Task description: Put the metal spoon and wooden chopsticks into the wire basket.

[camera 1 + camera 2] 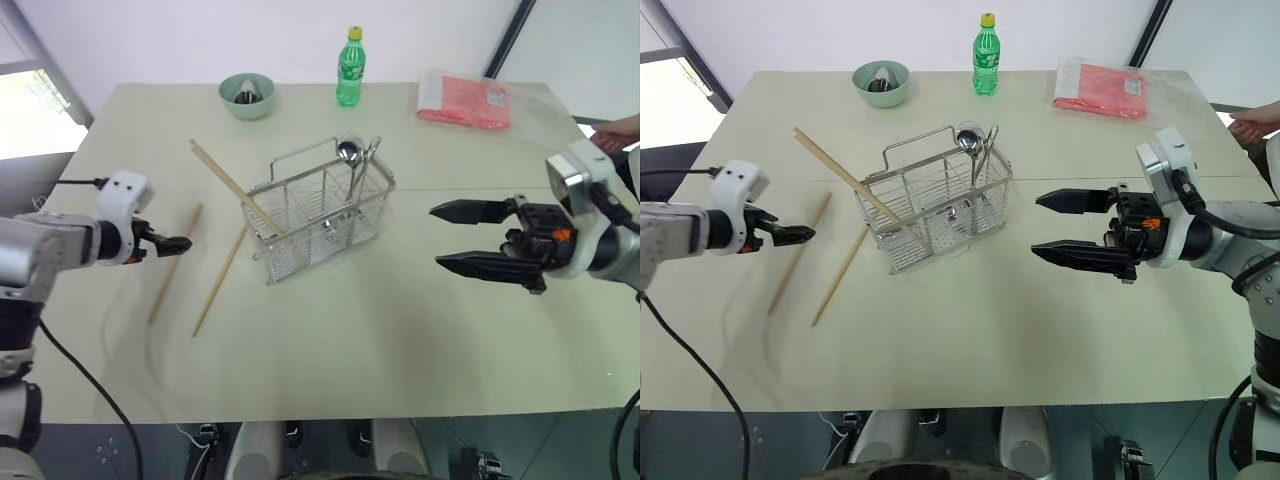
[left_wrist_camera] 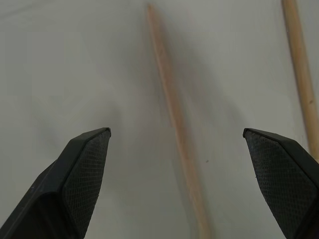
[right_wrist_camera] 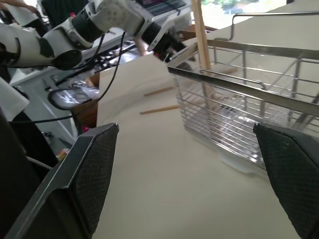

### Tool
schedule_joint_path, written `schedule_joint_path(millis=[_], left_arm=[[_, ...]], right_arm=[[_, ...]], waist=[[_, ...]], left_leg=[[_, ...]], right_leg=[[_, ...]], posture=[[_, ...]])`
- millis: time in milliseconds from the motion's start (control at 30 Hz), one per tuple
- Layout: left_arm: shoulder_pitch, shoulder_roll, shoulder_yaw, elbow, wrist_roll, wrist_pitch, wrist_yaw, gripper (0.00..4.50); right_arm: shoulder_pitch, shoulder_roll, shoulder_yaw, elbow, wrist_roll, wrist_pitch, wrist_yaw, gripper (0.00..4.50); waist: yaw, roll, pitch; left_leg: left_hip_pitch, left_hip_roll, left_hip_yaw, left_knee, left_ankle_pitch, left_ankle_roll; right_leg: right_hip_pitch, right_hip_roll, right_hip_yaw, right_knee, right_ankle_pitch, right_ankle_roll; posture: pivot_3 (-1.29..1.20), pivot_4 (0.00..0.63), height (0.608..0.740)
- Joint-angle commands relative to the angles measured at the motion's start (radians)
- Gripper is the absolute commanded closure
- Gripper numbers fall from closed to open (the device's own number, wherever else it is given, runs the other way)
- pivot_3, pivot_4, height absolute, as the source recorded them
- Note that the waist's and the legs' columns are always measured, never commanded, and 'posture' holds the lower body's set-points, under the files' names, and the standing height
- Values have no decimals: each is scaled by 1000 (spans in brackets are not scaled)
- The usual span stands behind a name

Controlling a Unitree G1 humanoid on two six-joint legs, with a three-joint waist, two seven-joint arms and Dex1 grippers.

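Pale table: two wooden chopsticks lie loose just ahead of your left gripper.
Its jaws gape empty; centre them over the nearer stick before pinching. Right gripper, released, idles beside the wire basket, which holds the metal spoon and one leaning chopstick.
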Motion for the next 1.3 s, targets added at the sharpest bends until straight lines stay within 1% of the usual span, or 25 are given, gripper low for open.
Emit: schedule_joint_path(millis=[33, 167, 267, 367, 433, 500, 633, 833, 933, 967, 1033, 1067, 1133, 1200, 1300], left_arm=[[-27, -26, -20, 45, 68, -32, -10, 0], [-50, -79, -37, 118, 127, -79, -24, 0], [-72, -132, -59, 210, 180, -130, -29, 0], [-89, -167, -38, 267, 207, -157, -29, 872], [-96, -178, -30, 287, 222, -166, -34, 1670], [-99, -188, -19, 298, 234, -172, -34, 2518], [-101, -200, -3, 308, 255, -179, -34, 4432], [-113, -234, 76, 317, 283, -199, 33, 4432], [-146, -261, 163, 334, 295, -267, 131, 4432], [-175, -279, 234, 343, 281, -309, 192, 4432], [-240, -329, 399, 320, 205, -432, 279, 4432], [-271, -356, 475, 291, 153, -473, 296, 4432], [-319, -407, 588, 202, 36, -505, 295, 4432], [-359, -452, 678, 95, -111, -475, 288, 4432], [-377, -495, 748, -73, -347, -367, 293, 4432]], right_arm=[[17, 1, -75, -51, 61, 10, -50, 66], [35, 5, -102, -73, 107, 22, -98, 66], [58, 15, -112, -103, 130, 21, -135, 66], [75, 14, -119, -117, 142, 16, -150, 0], [78, 8, -122, -115, 148, 13, -157, 0], [73, 3, -121, -108, 151, 11, -162, 0], [63, -3, -115, -98, 151, 8, -164, 0], [41, 0, -105, -76, 153, 10, -168, 0], [33, 1, -102, -65, 150, 12, -168, 0], [30, 1, -101, -61, 150, 13, -170, 0], [26, 0, -99, -56, 151, 16, -175, 0], [25, -1, -99, -51, 151, 18, -177, 0], [29, -4, -101, -45, 148, 20, -178, 0], [32, -4, -103, -40, 145, 22, -183, 0], [38, -7, -106, -32, 142, 25, -185, 0]], waist=[[2, 0, 0], [10, 0, -1], [14, 2, -2], [15, 5, -5], [15, 5, -5], [15, 5, -5], [12, 5, -5], [12, 5, -5], [11, 4, -5], [11, 3, -5], [12, -1, -2], [13, -4, -1], [12, -8, -1], [10, -9, -1], [8, -8, -1]], left_leg=[[0, 0, 0, 0, 0, 0], [1, 0, 0, 0, 0, 0], [3, 0, 0, 0, 0, 0], [3, 0, 1, 0, 0, 1], [3, 0, 3, 0, 0, 1], [3, 0, 3, 1, 0, 1], [3, 0, 3, 1, 0, 1], [3, 0, 2, 1, 0, 1], [3, 0, 2, 2, 0, 1], [2, 0, 2, 2, 0, 1], [0, 0, 2, 2, 0, 1], [-1, 0, 1, 3, 0, 1], [-2, 0, 0, 3, 0, 1], [-3, 0, 0, 4, 0, 1], [-1, -1, 4, 5, 1, 1]], right_leg=[[0, 0, 0, 0, 0, 0], [1, -1, 0, -1, 0, -1], [1, -2, -2, -2, 0, -1], [3, -5, -5, -2, 0, 0], [3, -10, -11, -1, 1, 0], [4, -12, -14, -1, 1, 1], [4, -12, -16, -1, 1, 1], [5, -12, -17, -1, 2, 2], [6, -12, -17, -1, 2, 2], [5, -12, -17, -1, 3, 5], [7, -12, -17, -1, 4, 6], [6, -12, -18, 0, 5, 7], [6, -12, -20, -1, 5, 9], [7, -13, -20, -2, 6, 10], [9, -15, -20, -3, 7, 12]], posture=[[0, 150, 680], [0, 150, 680], [0, 150, 680], [0, 150, 680], [0, 150, 680], [0, 150, 680], [0, 150, 680], [0, 150, 680], [0, 150, 680], [0, 150, 680], [0, 150, 680], [0, 150, 680], [0, 150, 680], [0, 150, 680], [0, 150, 680]])
